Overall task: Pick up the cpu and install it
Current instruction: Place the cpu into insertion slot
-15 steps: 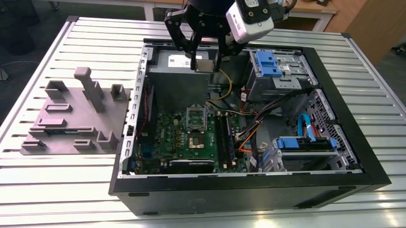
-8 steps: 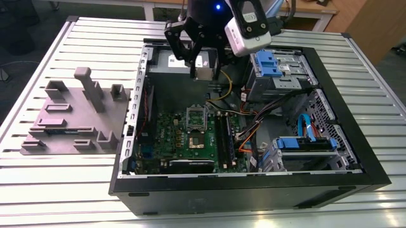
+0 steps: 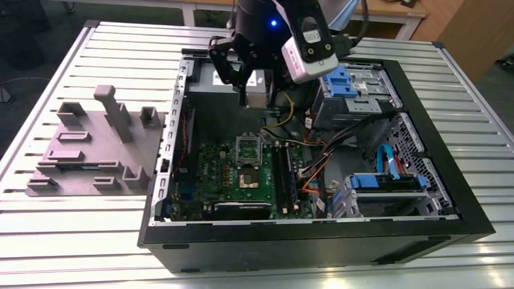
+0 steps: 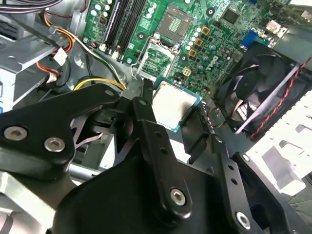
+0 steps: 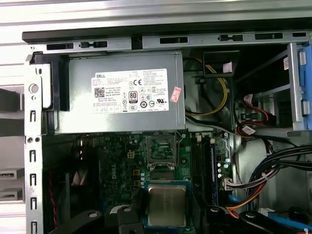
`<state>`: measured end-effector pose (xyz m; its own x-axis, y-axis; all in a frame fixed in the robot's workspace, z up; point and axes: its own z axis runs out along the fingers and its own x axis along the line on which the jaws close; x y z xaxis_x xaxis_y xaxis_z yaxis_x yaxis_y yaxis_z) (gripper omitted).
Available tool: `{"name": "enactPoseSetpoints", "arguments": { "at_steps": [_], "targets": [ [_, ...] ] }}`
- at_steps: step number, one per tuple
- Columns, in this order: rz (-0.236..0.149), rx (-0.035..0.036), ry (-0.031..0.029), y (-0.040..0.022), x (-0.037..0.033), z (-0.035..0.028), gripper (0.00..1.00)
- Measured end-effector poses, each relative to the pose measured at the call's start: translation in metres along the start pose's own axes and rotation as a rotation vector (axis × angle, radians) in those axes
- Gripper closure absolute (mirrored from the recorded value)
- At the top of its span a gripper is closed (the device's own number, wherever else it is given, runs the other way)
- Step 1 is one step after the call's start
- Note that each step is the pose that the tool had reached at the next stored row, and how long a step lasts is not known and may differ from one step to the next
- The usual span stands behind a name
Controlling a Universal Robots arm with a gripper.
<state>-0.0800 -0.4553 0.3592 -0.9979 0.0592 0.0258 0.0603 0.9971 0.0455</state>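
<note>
My gripper (image 3: pixel 255 90) is shut on the cpu (image 3: pixel 259 84), a small square chip with a silvery top, and holds it in the air over the back part of the open computer case. Both wrist views show the cpu (image 4: pixel 171 103) (image 5: pixel 166 204) clamped by its edges between the black fingers (image 4: pixel 142 105) (image 5: pixel 138 207). Below and ahead lies the green motherboard (image 3: pixel 215 174) with its open socket (image 3: pixel 249 171) (image 4: pixel 176 19) (image 5: pixel 161 146). The socket's metal frame (image 4: pixel 158 56) is flipped up. The chip hangs clear of the board.
A grey power supply box (image 5: pixel 122 92) with a white label sits at the case's back wall. A black fan (image 4: pixel 263 92), loose coloured cables (image 3: pixel 321 162), memory slots (image 4: pixel 122 24) and blue drive cages (image 3: pixel 349 84) crowd the case. A grey fixture plate (image 3: pixel 88 150) lies on the table at the exterior view's left.
</note>
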Motion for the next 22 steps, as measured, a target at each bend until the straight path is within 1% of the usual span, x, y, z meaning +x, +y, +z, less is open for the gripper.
{"name": "enactPoseSetpoints", "arguments": {
  "at_steps": [4,14,20,22],
  "targets": [
    [0.0,-0.0003,0.0009,-0.0003,-0.0002,0.0069,0.53],
    [0.0,-0.0008,0.0008,-0.0004,-0.0002,0.0089,0.53],
    [0.0,-0.0004,0.0011,-0.001,-0.0004,0.0193,0.53],
    [0.0,-0.0004,0.0018,-0.0024,-0.0006,0.0229,0.53]
  ]
}}
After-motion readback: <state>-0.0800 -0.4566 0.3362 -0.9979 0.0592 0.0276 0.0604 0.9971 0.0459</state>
